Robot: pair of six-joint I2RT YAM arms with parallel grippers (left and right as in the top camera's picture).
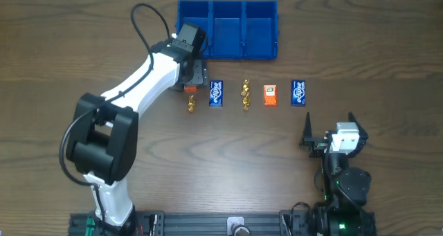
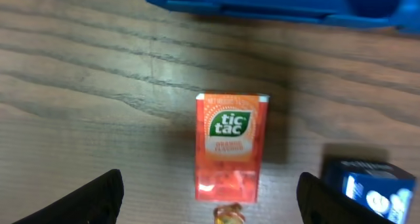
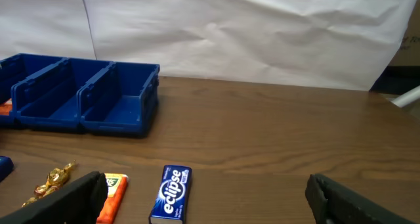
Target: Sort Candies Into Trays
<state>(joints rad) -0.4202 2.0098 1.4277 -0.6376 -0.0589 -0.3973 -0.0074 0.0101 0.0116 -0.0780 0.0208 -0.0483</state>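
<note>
Top view: shows left gripper [image 1: 193,84] at blue tray's [image 1: 227,54] front left corner, right over orange box [image 1: 190,89]. Has gold candy [image 1: 192,105] just beside that box and blue pack [image 1: 216,93] next along. Puts right gripper [image 1: 329,129] well apart from the candy row, spread wide, holding nothing.
Left wrist view: shows fingers wide apart, orange box flat on the table between them, untouched, tray just beyond.
Right wrist view: shows fingers wide, second blue pack [image 3: 170,193] ahead between them, not touching.
</note>
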